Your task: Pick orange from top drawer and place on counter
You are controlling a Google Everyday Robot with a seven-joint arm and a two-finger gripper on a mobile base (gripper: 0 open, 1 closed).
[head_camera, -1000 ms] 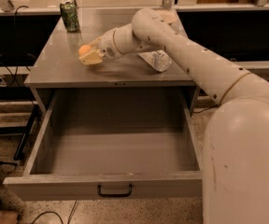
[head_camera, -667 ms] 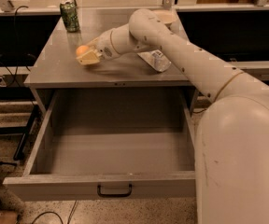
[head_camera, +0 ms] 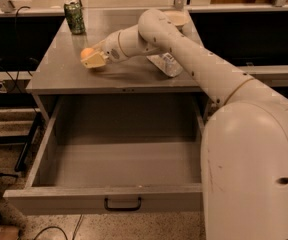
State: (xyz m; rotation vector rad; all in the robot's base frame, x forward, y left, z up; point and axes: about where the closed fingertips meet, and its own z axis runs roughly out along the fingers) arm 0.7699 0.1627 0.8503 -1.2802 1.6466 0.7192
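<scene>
Finds the end effector (head_camera: 95, 59) low over the left half of the desk (head_camera: 59, 76), about midway between its front and rear edges. Records it opening around the orange (head_camera: 86, 53), parted wider than the fruit requires. Sees one pale finger (head_camera: 98, 62) below and in front of the orange, with the fruit showing above it on the left side of the tip. Cannot tell whether the orange or the finger touches the desk surface; notes a dark shadow directly beneath both. Places the orange above the desk, outside the top drawer (head_camera: 119, 159).

Traces the white arm (head_camera: 199, 66) from the bulky robot body (head_camera: 254, 174) at lower right, up and leftward across the right half of the desk to the wrist. Logs the top drawer standing open toward the camera beneath the desk's front edge, with its dark pull handle (head_camera: 122, 203) centred on the front panel.

Notes a green can (head_camera: 75, 17) upright at the rear left corner of the desk, well apart from the end effector. Notes a silvery packet (head_camera: 165, 64) lying flat right of centre, just beside the arm, and a tan bowl (head_camera: 176, 18) at the rear, partly hidden by the arm.
</scene>
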